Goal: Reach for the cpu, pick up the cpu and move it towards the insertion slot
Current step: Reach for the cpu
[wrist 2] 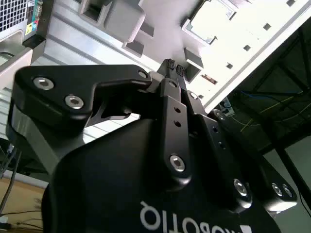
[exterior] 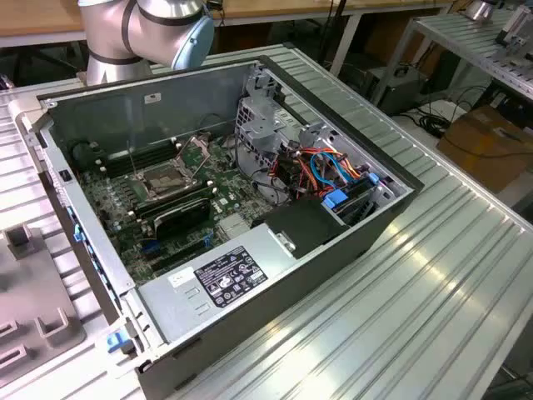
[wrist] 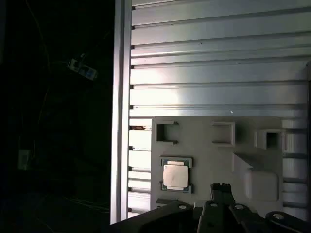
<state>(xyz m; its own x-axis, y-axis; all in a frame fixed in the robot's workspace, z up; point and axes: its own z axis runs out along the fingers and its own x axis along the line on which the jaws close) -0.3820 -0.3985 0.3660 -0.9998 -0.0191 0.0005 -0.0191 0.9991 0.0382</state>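
The cpu [wrist: 175, 175] is a small silver-tan square lying flat in a shallow nest on a grey fixture plate [wrist: 204, 155] in the first wrist view. My gripper [wrist: 221, 186] hovers above the plate, off to one side of the cpu and not touching it. In the second wrist view the gripper [wrist 2: 175, 67] has its two black fingertips pressed together with nothing between them. The insertion slot [exterior: 163, 180], a square metal-framed socket, sits on the green motherboard [exterior: 158, 217] inside the open computer case in the exterior view.
The open case [exterior: 275, 250] lies on a ribbed metal table [exterior: 400, 317]. Drive cage, cables and power supply [exterior: 221, 279] crowd the case's side toward the exterior view's right. The fixture plate [exterior: 33, 321] with raised blocks lies at the exterior view's left. The arm's base [exterior: 141, 33] stands behind the case.
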